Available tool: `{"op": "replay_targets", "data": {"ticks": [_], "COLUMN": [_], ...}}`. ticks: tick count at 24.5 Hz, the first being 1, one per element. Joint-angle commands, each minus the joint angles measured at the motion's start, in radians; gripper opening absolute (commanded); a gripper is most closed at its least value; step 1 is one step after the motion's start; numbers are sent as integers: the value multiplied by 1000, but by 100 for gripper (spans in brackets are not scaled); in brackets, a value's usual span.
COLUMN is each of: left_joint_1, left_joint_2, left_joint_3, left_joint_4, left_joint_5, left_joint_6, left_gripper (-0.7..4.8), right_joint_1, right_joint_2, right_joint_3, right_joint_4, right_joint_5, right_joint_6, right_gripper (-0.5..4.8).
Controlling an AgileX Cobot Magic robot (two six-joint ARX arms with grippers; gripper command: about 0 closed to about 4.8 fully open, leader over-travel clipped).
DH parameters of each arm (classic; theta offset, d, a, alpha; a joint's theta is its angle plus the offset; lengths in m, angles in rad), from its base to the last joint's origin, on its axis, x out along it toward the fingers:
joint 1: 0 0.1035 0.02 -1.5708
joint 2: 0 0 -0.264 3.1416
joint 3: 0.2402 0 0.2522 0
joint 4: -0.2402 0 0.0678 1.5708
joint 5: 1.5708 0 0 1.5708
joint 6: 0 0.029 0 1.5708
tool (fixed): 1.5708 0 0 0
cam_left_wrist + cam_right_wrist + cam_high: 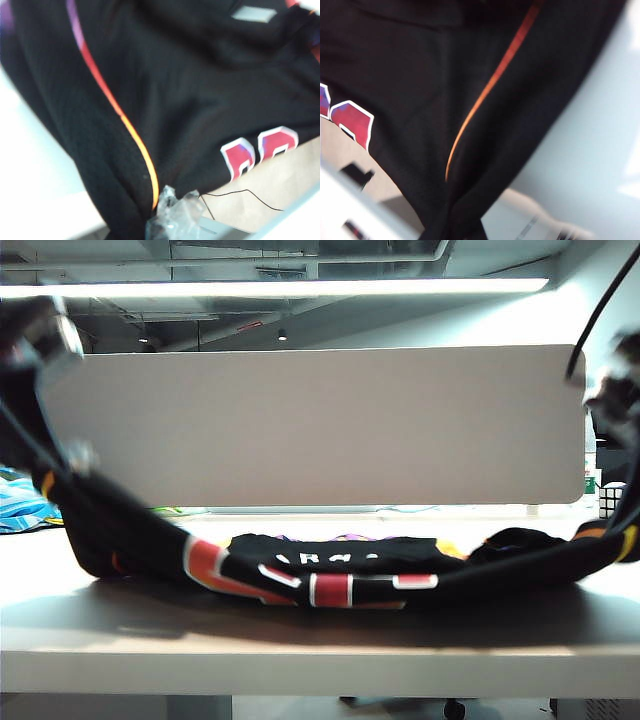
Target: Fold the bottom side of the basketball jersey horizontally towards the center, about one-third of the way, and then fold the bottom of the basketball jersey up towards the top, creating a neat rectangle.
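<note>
My left gripper and right gripper each pinch a side of the basketball jersey, soft, light cloth that sags above the desk.

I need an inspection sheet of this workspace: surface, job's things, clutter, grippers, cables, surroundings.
Surface: pale table, front part bare.
Job's things: black basketball jersey, middle on the table, both ends lifted.
Clutter: blue cloth at far left; checkered object at far right.
Grippers: left gripper shut on the jersey at its piping; right gripper shut on the jersey, jaws hidden by cloth.
Cables: black cable at upper right.
Surroundings: grey panel behind the table; ceiling light strip.
</note>
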Motion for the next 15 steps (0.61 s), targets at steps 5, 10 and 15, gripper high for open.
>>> {"op": "replay_targets", "data": {"ticks": [5, 10, 15], "left_joint_1": [-79, -73, -58], "left_joint_2": [-268, -248, 10], "left_joint_3": [-71, -71, -55], "left_joint_4": [-57, 196, 652], "left_joint_5": [-53, -176, -287], "left_joint_6": [-108, -107, -162], "left_gripper": [-6, -6, -6], "right_joint_1": [38, 35, 33], "right_joint_2": [-356, -389, -40], "right_joint_3": [-38, -36, 53], "right_joint_4": [-78, 230, 536], "right_joint_5": [-2, 77, 146], "right_joint_6": [117, 280, 279], "right_gripper": [-6, -6, -6]}}
